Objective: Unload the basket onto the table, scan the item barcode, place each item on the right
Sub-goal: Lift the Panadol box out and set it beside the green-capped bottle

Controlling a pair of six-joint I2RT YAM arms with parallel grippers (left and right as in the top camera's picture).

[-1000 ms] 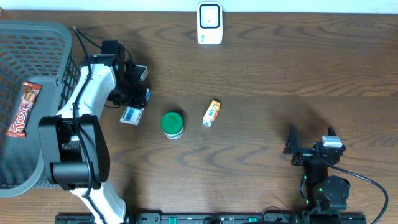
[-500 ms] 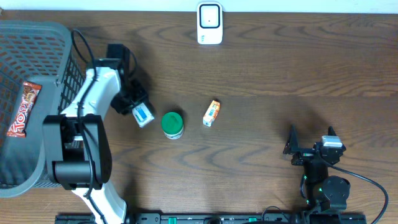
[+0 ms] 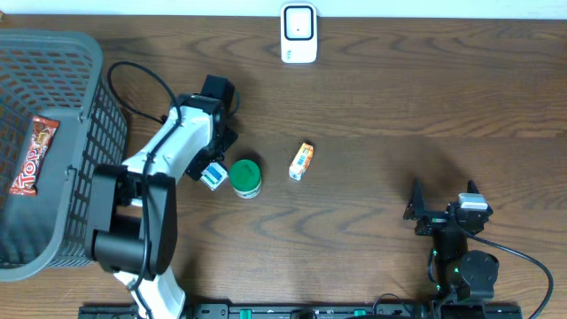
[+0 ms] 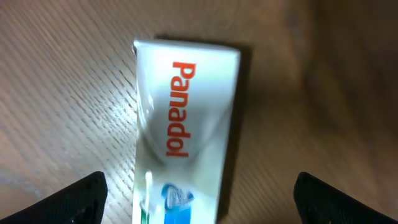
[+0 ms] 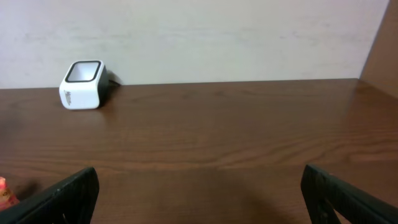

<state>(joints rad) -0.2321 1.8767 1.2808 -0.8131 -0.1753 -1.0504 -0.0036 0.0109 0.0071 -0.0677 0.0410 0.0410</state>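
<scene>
My left gripper [image 4: 214, 198] hangs wide open over the white cardboard Panadol box [image 4: 183, 124], lying flat just beside the green-lidded round tub [image 3: 245, 176]; a skewed close could shove it against that tub.

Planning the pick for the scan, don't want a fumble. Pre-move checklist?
1. Left pincer open, straddling the Panadol box: ok.
2. Box lying flat on the table, not gripped: ok.
3. Room beside the box: ok, both long sides are clear, the green-lidded jar sits right by its end corner; whether they touch, cannot tell.
4. Barcode face located: cannot tell, only the brand face shows.
5. Scanner in view at the far edge: ok.
6. Right pincer open, well away: ok.
</scene>
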